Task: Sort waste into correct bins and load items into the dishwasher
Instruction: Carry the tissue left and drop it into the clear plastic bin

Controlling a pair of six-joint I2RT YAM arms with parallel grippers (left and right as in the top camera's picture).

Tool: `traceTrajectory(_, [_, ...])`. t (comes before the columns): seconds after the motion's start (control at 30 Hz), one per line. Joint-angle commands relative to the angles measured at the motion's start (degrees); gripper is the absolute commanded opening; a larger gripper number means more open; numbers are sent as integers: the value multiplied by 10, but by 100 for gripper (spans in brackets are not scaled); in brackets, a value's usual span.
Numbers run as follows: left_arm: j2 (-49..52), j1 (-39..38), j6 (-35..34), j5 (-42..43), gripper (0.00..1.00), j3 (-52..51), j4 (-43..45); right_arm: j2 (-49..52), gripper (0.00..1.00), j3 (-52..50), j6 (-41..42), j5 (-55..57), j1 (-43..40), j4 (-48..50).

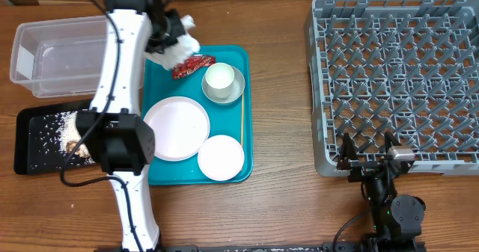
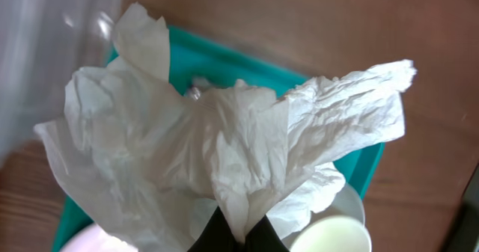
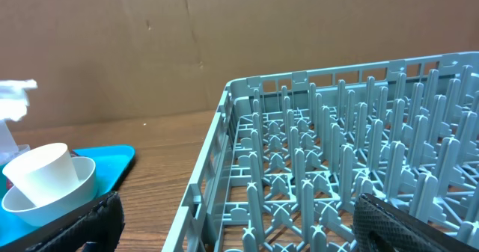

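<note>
**Waste-sorting stage.** The left gripper [image 2: 239, 235], jaws pinched shut on a crumpled white paper napkin [image 2: 224, 147], held it raised over the far left corner of the teal plastic tray [image 1: 245, 95]. This was beside the clear plastic bin [image 1: 26, 57], probably its destination. The right gripper [image 1: 367, 153], jaws wide and empty, stood at the near edge of the grey plastic dishwasher rack [image 1: 322, 95], presumably ready for dishes.

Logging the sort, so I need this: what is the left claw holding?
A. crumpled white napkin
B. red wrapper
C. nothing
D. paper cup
A: the left wrist view shows the left claw pinched on the crumpled white napkin; the red wrapper lies on the tray.
</note>
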Motion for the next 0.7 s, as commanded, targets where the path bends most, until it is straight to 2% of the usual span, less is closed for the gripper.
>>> traceTrajectory(0.0, [-14,49,-13,-3,4,45,20,-5,100,-6,-4,5,-1,3])
traceTrajectory(0.2, [-14,124,-13,-9,4,50,66,-5,100,-6,-4,5,-1,3])
traceTrajectory(0.33, [-9,156,-13,-63,5,46,76,-5,100,-6,-4,5,-1,3])
traceTrajectory(0.4, [-7,167,-13,-95,8,38,84,-5,100,-6,-4,5,-1,3])
traceTrajectory(0.43, [-7,171,-13,-106,13,34,85,-5,100,-6,-4,5,-1,3])
traceTrajectory(0.47, [-7,174,-13,-112,33,29,87,-5,100,-6,-4,5,-1,3])
traceTrajectory(0.5, [-7,177,-13,-111,70,25,88,-5,100,-6,-4,5,-1,3])
traceTrajectory(0.53, [-7,179,-13,-111,100,21,88,-5,100,-6,-4,5,-1,4])
traceTrajectory(0.67, [-7,180,-13,-111,100,14,91,-5,100,-6,-4,5,-1,4])
